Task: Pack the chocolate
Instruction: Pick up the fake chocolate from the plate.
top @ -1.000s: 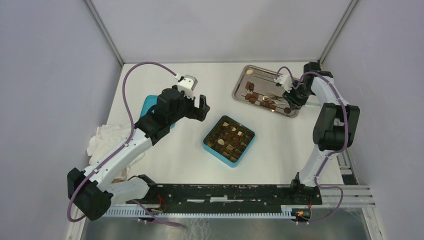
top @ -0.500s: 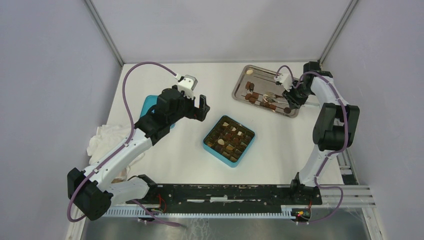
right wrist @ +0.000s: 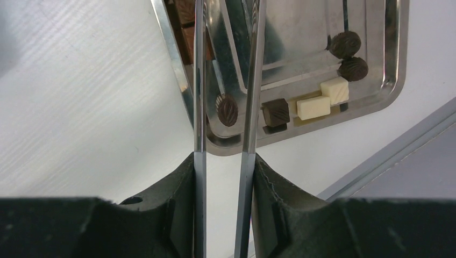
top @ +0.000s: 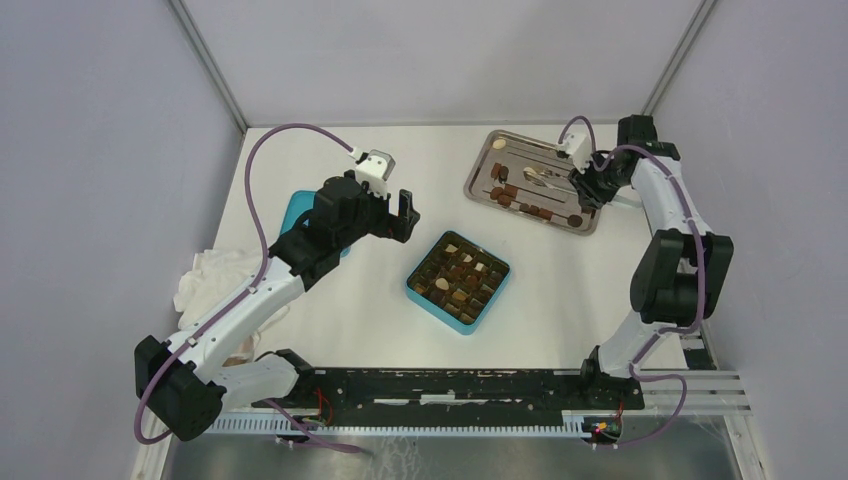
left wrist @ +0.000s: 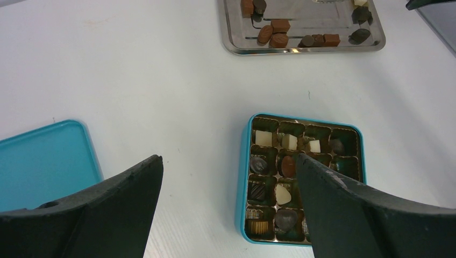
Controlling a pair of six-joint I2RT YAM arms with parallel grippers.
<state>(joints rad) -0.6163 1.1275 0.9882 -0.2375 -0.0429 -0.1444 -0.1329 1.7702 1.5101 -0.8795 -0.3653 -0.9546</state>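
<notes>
I hold tweezers [right wrist: 199, 80] clamped in right tool [right wrist: 225, 161], blades apart | chocolate [right wrist: 227, 109] on tray [right wrist: 397, 59], one dark piece straight ahead between blades; right arm nearer | left tool [left wrist: 227, 158] wide open, empty, near box [left wrist: 243, 177]

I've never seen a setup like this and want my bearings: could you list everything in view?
square teal box with brown gridded insert: one, teal, table centre
small bonbons in the box: many, dark brown, lighter brown, cream, in its cells
small bonbons on the tray: several, same colours
rectangular metal tray: one, silver, far right
flat teal lid: one, left, partly under the left arm
crumpled white cloth: one, left table edge
long metal tweezers: one pair, silver, over the tray
white table: one
left gripper: black, open, above the table between lid and box
right gripper: black, shut on the tweezers
</notes>
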